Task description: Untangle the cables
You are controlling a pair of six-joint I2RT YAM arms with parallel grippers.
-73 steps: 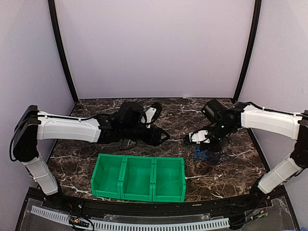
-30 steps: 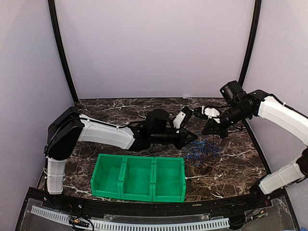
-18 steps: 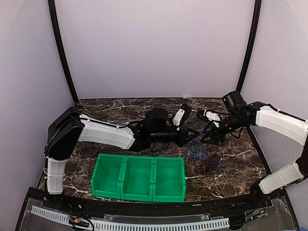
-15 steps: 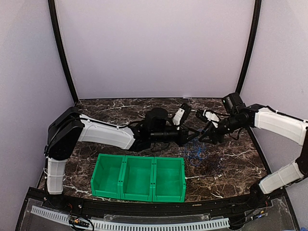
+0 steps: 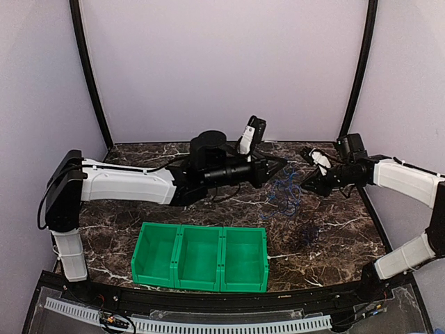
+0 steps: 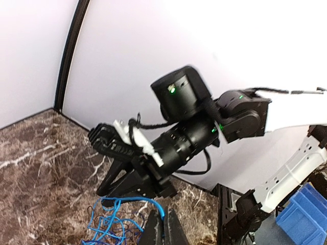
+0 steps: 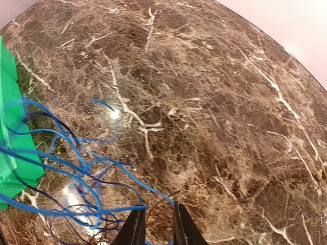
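The blue cable (image 5: 285, 191) hangs in loops above the marble table (image 5: 139, 156), strung between my two grippers. My left gripper (image 5: 279, 164) is raised at the centre. In the left wrist view its jaws (image 6: 164, 224) are shut on an arched strand of the blue cable (image 6: 138, 201). My right gripper (image 5: 304, 185) faces it from the right. In the right wrist view its jaws (image 7: 156, 219) stand a narrow gap apart, with blue cable strands (image 7: 76, 168) and a thin brown wire (image 7: 166, 204) running into the gap. Dark cables (image 5: 309, 236) lie tangled on the table below.
A row of three green bins (image 5: 200, 257) stands at the near middle of the table, and its corner shows at the left of the right wrist view (image 7: 10, 127). Purple walls and black corner posts (image 5: 90, 76) enclose the table.
My left arm has risen and moved right, lifting the blue cable off the table. My right gripper has shifted right; its jaws opened wide, then narrowed.
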